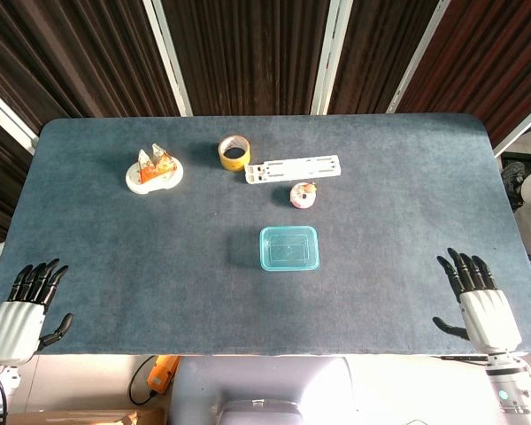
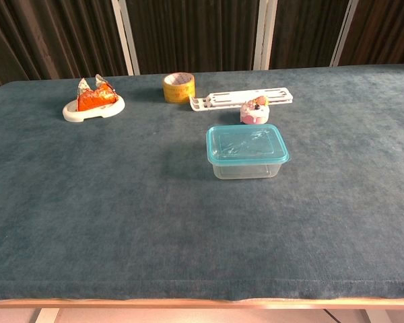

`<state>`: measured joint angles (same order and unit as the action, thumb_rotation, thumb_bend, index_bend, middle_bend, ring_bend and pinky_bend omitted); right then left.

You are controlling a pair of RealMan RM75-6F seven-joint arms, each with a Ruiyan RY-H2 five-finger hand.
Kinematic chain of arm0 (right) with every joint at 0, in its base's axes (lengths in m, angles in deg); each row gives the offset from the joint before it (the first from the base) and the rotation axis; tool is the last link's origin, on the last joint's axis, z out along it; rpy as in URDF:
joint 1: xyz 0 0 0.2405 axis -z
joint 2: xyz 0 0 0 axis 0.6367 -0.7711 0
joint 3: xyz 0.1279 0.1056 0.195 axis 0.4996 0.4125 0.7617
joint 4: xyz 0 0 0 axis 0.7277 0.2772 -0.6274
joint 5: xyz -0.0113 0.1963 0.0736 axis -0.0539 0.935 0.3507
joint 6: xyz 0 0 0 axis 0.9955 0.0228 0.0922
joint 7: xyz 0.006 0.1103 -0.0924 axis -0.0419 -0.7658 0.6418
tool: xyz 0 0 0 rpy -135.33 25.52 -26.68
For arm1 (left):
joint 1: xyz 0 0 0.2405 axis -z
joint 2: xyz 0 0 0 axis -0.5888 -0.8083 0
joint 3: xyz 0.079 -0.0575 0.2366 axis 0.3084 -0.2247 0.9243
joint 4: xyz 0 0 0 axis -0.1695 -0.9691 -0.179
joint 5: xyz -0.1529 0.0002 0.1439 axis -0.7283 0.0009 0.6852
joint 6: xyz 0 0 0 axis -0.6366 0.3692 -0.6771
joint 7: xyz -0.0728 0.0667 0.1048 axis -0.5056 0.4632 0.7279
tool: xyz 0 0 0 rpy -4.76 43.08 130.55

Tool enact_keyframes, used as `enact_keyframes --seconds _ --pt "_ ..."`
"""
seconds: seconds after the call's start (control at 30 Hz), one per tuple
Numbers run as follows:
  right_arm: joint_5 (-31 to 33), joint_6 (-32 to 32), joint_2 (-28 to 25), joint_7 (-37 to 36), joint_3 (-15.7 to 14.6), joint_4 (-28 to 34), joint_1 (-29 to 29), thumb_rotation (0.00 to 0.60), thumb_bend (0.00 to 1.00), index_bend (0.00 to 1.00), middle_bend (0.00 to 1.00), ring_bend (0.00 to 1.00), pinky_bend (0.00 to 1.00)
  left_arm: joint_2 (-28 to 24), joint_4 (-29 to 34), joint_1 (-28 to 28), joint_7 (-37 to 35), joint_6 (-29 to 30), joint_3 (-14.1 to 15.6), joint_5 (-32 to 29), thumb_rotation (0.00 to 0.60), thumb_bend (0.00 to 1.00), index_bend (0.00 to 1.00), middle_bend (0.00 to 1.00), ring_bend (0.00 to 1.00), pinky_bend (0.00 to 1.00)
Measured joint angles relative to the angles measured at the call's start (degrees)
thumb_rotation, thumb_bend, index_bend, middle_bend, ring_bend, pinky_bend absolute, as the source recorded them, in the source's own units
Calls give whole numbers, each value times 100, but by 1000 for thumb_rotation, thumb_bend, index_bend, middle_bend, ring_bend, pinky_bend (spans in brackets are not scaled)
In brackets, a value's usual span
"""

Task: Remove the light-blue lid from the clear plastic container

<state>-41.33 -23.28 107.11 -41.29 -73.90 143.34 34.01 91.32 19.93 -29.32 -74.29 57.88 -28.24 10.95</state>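
The clear plastic container [image 1: 289, 249] [image 2: 248, 165] stands near the middle of the table with its light-blue lid [image 1: 289, 246] [image 2: 246, 144] seated on top. My left hand [image 1: 24, 309] hovers at the near left corner, fingers extended and apart, holding nothing. At the near right edge my right hand [image 1: 478, 301] hovers the same way, empty, far from the container. Neither hand shows in the chest view.
Behind the container sit a small pink cake-like toy [image 1: 303, 195] [image 2: 254, 111], a white flat rack [image 1: 294, 167] [image 2: 242, 99], a yellow tape roll [image 1: 234, 151] [image 2: 178, 87] and a white dish with orange packets [image 1: 154, 171] [image 2: 94, 102]. The dark blue table [image 1: 115, 257] ends near the hands.
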Motion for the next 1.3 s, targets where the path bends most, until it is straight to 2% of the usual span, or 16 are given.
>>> enact_keyframes --seconds 0.2,0.33,0.43,0.53,0.73,0.83,1.07,1.3 --pt "86 -12 -25 42 15 68 35 600 131 0 0 0 0 88 -78 86 -254 22 33 226 600 319 0 0 0 4" --pt "63 13 -13 100 0 101 29 600 130 0 0 0 0 319 -257 310 -747 20 53 594 600 302 0 0 0 0" --pt "38 96 -13 112 -30 136 0 600 131 0 0 0 0 531 -341 668 -1082 -199 48 827 600 289 0 0 0 0" --pt "50 178 -14 107 -28 177 -44 600 131 0 0 0 0 741 -332 1024 -1125 -653 -11 870 600 288 0 0 0 0" --pt "127 382 -86 100 12 244 -163 600 131 0 0 0 0 1241 -223 1781 -1109 -1988 -257 450 600 286 0 0 0 0" --pt "199 464 -133 106 46 259 -211 600 130 0 0 0 0 1684 -302 2156 -1055 -2541 -440 105 600 285 0 0 0 0" --pt "411 685 -218 98 107 250 -313 600 130 0 0 0 0 2841 -1152 2775 -884 -2872 -880 -426 600 284 0 0 0 0" --pt "555 784 -308 19 149 231 -361 600 131 0 0 0 0 3608 -1974 3410 -796 -3415 -1269 -1019 600 284 0 0 0 0"
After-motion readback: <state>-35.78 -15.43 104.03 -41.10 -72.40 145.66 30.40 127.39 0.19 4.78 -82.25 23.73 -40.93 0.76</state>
